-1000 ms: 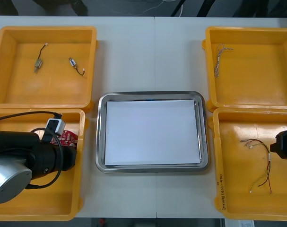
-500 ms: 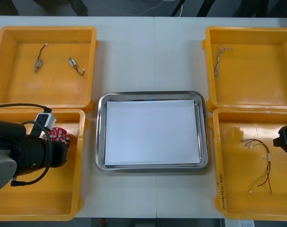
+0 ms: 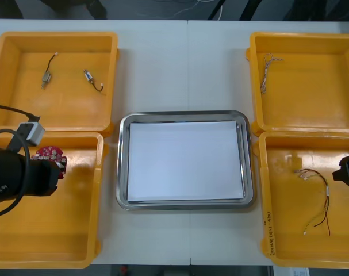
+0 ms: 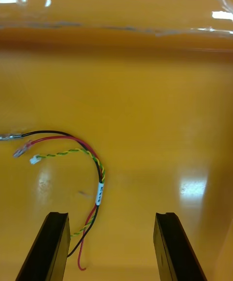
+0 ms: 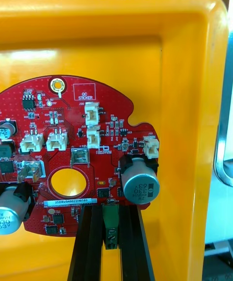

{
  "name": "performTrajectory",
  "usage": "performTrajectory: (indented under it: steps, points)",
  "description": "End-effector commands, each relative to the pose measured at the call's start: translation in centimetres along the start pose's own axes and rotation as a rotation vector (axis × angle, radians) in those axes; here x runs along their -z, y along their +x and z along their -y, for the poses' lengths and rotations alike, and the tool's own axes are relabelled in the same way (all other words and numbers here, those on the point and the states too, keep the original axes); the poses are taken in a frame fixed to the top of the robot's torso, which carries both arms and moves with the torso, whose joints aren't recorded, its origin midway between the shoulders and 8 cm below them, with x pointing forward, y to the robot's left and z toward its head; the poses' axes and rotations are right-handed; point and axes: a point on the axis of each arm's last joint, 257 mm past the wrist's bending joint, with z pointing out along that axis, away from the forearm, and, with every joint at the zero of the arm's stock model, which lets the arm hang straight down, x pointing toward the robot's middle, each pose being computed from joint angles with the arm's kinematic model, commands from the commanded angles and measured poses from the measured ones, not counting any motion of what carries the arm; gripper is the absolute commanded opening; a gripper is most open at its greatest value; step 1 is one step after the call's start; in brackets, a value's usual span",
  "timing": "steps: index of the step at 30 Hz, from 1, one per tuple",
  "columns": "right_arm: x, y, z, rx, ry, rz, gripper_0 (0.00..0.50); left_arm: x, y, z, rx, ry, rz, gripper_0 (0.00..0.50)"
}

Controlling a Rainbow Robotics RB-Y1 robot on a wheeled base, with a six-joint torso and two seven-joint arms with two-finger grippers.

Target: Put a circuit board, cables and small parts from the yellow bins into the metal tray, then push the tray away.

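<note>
Now | left gripper (image 5: 110, 235) clamps circuit board (image 5: 73, 149) edge | right gripper (image 4: 109, 247) open near red-yellow cable (image 4: 101, 189)

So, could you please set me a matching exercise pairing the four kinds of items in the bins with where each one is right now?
Things:
1. round red circuit board
2. red and yellow cable
3. small metal parts
4. twisted blue and white cable

Places:
A. far right yellow bin
B. gripped by the left gripper, at the near left yellow bin
C. far left yellow bin
D. near right yellow bin, under the open right gripper

Pairs: 1-B, 2-D, 3-C, 4-A.
</note>
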Motion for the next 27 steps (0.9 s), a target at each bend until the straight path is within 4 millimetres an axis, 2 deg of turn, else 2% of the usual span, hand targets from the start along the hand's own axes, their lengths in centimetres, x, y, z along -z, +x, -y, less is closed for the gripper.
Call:
performTrajectory:
  steps: [1, 5, 11, 19, 27]
  points:
    - [-0.4, -1.2, 0.6, 0.023, -0.004, 0.026, 0.5, 3.5, -3.0, -0.2, -0.045, -0.039, 0.041, 0.0]
    - [-1.4, -1.2, 0.4, 0.01, -0.016, 0.027, 0.5, 4.3, -3.7, 0.2, -0.062, -0.041, 0.034, 0.0]
    - [-3.1, -1.2, 0.2, -0.021, -0.03, 0.039, 0.5, 4.9, -4.3, 2.0, -0.095, -0.023, 0.02, 0.0]
    - [-4.4, 0.5, 0.0, -0.036, -0.034, 0.02, 0.5, 4.2, -5.3, 5.9, -0.074, -0.01, 0.03, 0.0]
    - [-4.4, 1.1, -0.4, -0.017, -0.023, 0.033, 0.5, 3.5, -5.4, 9.6, -0.097, -0.006, 0.027, 0.0]
